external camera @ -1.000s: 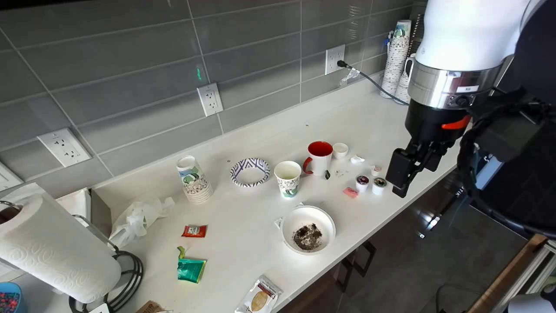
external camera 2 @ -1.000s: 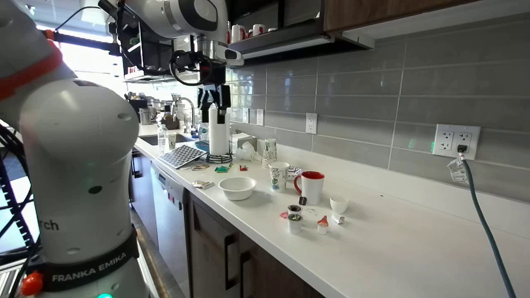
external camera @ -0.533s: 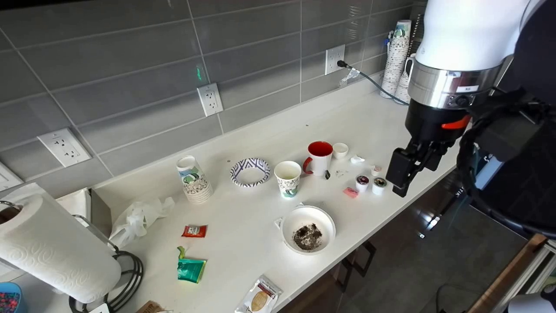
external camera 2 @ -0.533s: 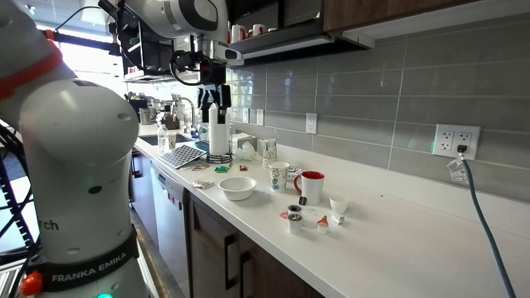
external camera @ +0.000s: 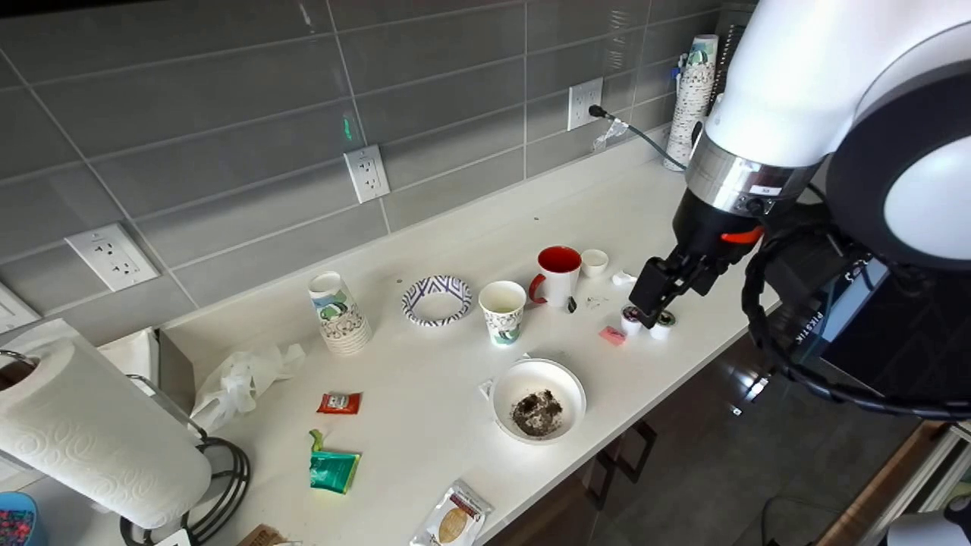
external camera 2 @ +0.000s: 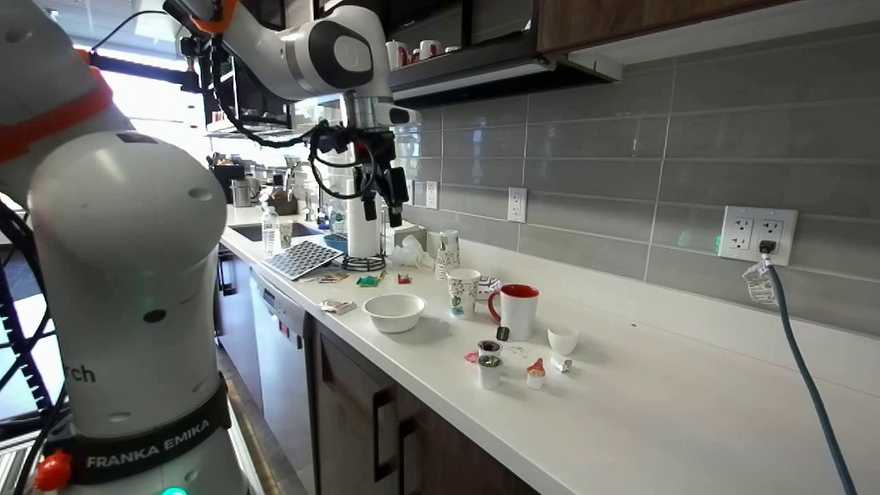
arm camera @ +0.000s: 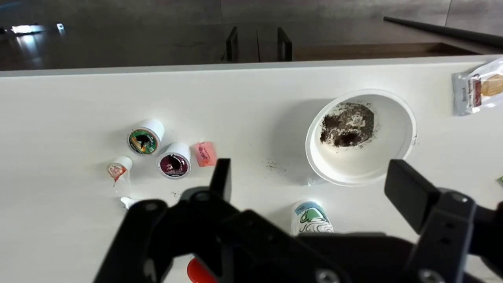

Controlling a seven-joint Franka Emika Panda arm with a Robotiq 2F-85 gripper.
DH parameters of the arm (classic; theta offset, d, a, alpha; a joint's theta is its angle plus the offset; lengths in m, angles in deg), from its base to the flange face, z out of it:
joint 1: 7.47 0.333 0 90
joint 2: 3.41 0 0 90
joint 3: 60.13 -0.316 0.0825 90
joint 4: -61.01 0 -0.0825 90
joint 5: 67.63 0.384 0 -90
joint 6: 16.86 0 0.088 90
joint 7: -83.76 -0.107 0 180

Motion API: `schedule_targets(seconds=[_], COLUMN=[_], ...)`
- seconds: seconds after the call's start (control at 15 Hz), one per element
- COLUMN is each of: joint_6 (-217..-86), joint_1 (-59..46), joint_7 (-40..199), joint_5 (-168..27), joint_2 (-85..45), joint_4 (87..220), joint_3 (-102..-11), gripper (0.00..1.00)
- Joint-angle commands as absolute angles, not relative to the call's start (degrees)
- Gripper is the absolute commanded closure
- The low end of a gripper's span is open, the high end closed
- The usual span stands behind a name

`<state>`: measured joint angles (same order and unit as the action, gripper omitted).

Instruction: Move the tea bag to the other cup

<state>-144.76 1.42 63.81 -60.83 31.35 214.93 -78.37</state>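
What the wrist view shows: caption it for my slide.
Gripper, jaws apart, over a white counter: punctured pods, a bowl of dark grounds, a partly hidden paper cup.

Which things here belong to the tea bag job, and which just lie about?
For the job:
Black two-fingered gripper
White mug with red interior and handle
Small dark tag by it, likely the tea bag's; bag unseen
Single patterned paper cup, likely destination

Lying about:
Round white bowl
Shiny green packet
Small red packet

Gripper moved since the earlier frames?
Yes. In an exterior view, the gripper has shifted right and down in the picture, judged against the paper towel roll, which stands where it did.
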Motion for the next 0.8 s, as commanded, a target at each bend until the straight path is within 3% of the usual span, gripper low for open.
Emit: schedule_targets(seconds=[0.0,0.67,0.73], joint_6=[-155.18,-176.47,-173.63], joint_1=[-0.5,-7.12,-5.28], joint_7=[61.24,56.72,58.74], joint_5=[-63.49,-73.06,-71.53], joint_2=[26.42,4.68,9.62], joint_4=[219.1,218.56,219.52], joint_3=[-79.32,-78.07,-76.93], gripper=[0.0,0.0,0.0])
